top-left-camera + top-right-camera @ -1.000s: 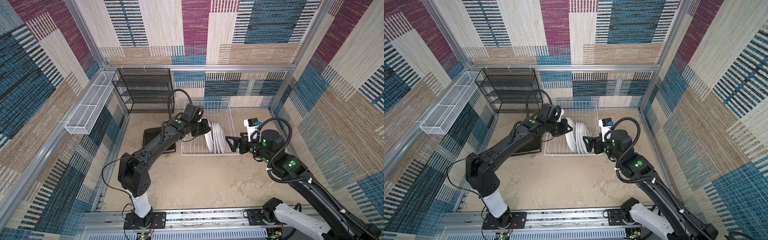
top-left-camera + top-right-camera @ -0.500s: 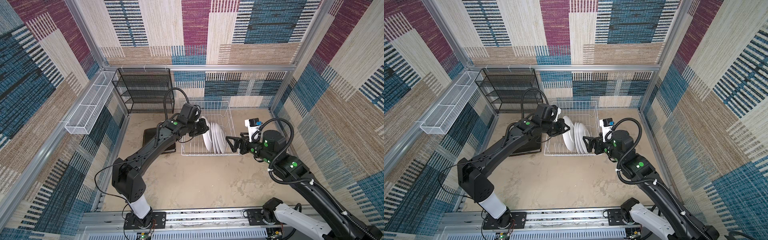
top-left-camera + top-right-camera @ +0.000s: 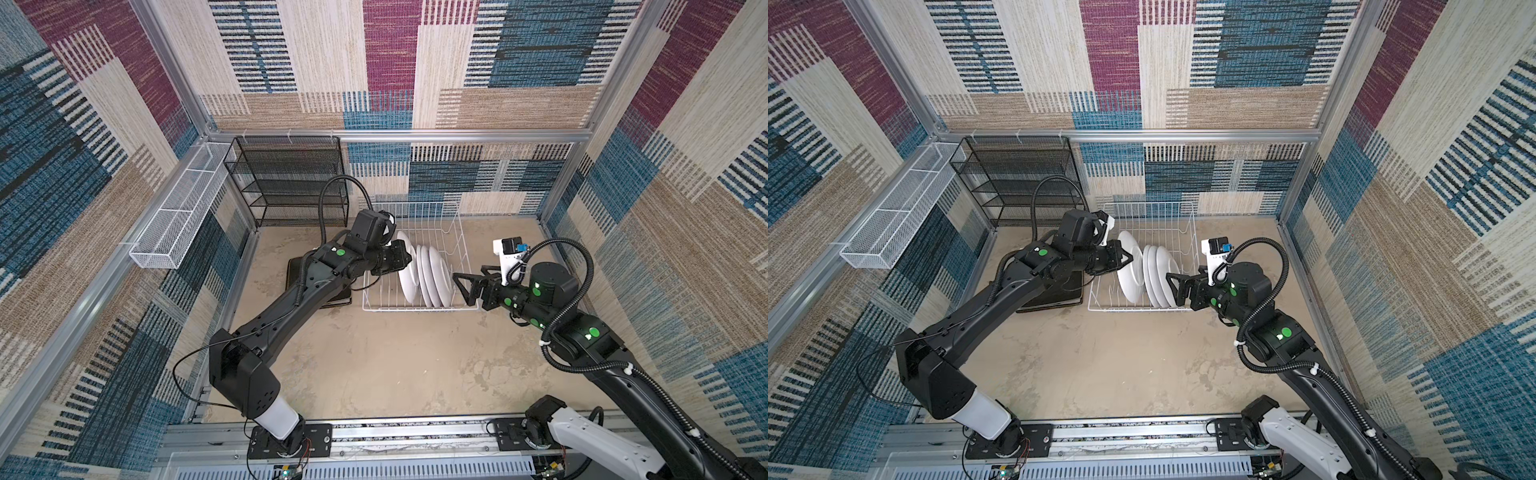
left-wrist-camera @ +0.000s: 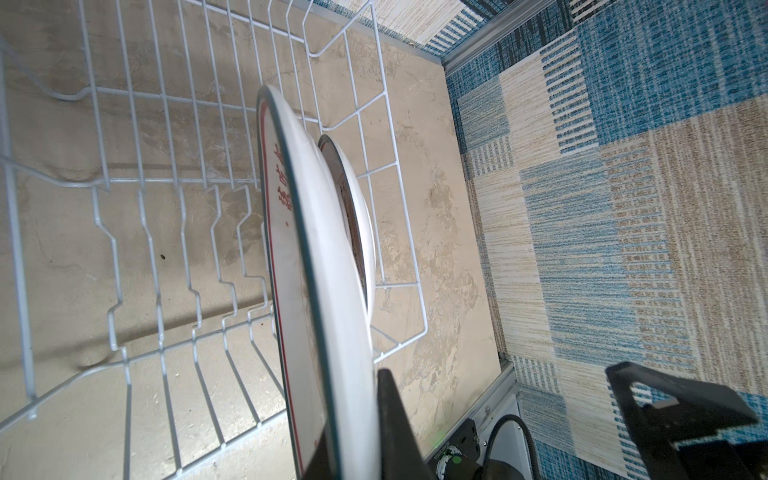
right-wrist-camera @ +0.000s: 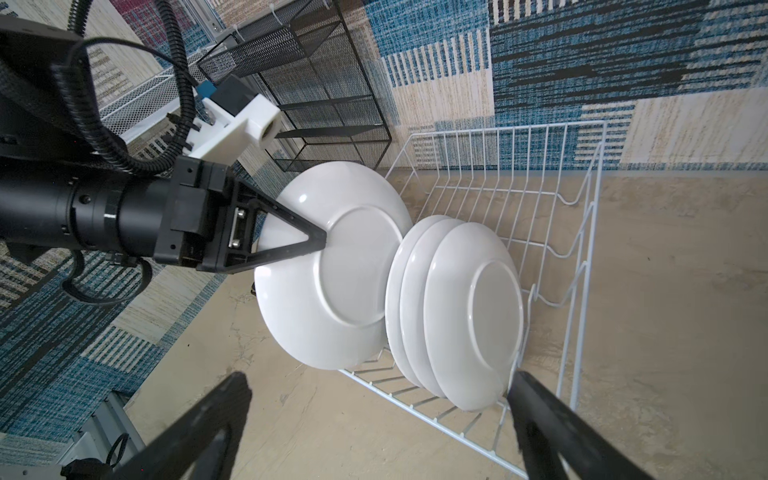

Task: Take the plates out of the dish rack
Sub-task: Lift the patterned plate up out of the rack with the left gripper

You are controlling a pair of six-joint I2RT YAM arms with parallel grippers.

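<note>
The white wire dish rack point(image 3: 419, 308) point(image 3: 1129, 308) stands on the floor at the back. My left gripper point(image 3: 405, 259) point(image 3: 1125, 259) point(image 4: 353, 415) is shut on the rim of a round white plate point(image 3: 406, 276) point(image 3: 1131, 276) point(image 5: 332, 282). That plate is tilted and held over the rack, apart from three round plates point(image 3: 436, 278) point(image 3: 1158, 278) point(image 5: 469, 316) standing upright at the rack's right end. My right gripper point(image 3: 461, 284) point(image 3: 1173, 286) point(image 5: 378, 382) is open and empty, just right of those three.
Dark square plates point(image 3: 297, 274) point(image 3: 1059, 297) lie stacked on the floor left of the rack, partly under my left arm. A black mesh shelf unit point(image 3: 291, 183) stands in the back left corner. A long white mesh basket point(image 3: 178, 216) hangs on the left wall.
My left gripper has drawn its plate leftward and away from the other three, opening a gap. The right arm has barely moved and stays open.
</note>
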